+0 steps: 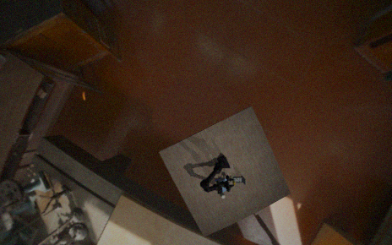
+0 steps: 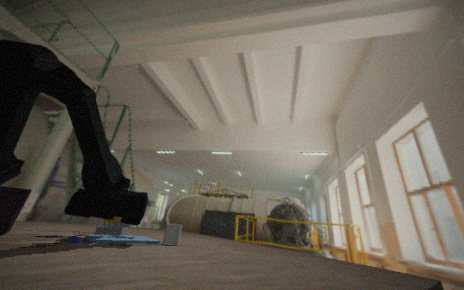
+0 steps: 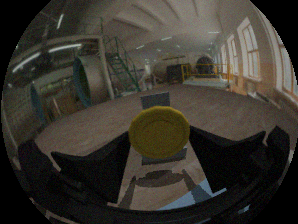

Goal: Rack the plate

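The yellow plate (image 3: 159,132) (image 2: 114,219) (image 1: 231,182) stands on edge in my gripper (image 3: 159,132) (image 2: 112,216), which is shut on it; the wrist view shows its round face between the dark fingers. The grey dish rack (image 3: 155,100) (image 2: 172,234) (image 1: 238,180) shows one end panel beyond the plate and part of another just under its lower edge in the wrist view. In the exterior view only a sliver of plate shows, low by the rack's grey parts. The plate hides the rails, so I cannot tell whether it is in a slot.
A light blue flat sheet (image 2: 125,240) (image 3: 186,198) lies on the table (image 1: 198,211) beside the rack, with a small dark blue thing (image 2: 75,240) near it. The arm and its shadow cover part of the tabletop.
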### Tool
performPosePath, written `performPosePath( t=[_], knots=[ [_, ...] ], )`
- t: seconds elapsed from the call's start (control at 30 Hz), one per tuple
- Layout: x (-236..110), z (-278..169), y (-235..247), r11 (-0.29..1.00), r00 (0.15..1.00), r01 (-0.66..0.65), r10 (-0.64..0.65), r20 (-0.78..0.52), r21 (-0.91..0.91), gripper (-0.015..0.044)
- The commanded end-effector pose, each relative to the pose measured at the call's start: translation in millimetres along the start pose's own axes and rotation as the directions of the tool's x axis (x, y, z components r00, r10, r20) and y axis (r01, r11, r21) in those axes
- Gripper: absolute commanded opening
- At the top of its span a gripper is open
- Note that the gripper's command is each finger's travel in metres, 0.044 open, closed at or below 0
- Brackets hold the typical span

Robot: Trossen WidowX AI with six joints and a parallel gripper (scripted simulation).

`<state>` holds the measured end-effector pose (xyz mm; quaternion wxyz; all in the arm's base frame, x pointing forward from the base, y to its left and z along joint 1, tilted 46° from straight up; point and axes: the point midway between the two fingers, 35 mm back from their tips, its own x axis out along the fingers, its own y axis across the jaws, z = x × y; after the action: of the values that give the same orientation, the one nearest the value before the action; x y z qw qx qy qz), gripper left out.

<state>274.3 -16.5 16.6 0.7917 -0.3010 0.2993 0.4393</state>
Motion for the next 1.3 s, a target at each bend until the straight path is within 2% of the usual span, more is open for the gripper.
performPosePath(
  t=[0.0,0.33,0.5,1.27],
  knots=[
    [-3,1,0,0.998,0.999,0.031,-0.029,0.033,-0.06,0.0],
    [-3,1,0,0.998,0.999,0.03,-0.029,0.032,-0.06,0.0],
    [12,2,-1,0.998,0.999,0.025,-0.024,0.025,-0.051,0.0],
    [36,4,-3,0.998,0.999,0.034,-0.032,0.03,-0.057,0.0]
  ],
)
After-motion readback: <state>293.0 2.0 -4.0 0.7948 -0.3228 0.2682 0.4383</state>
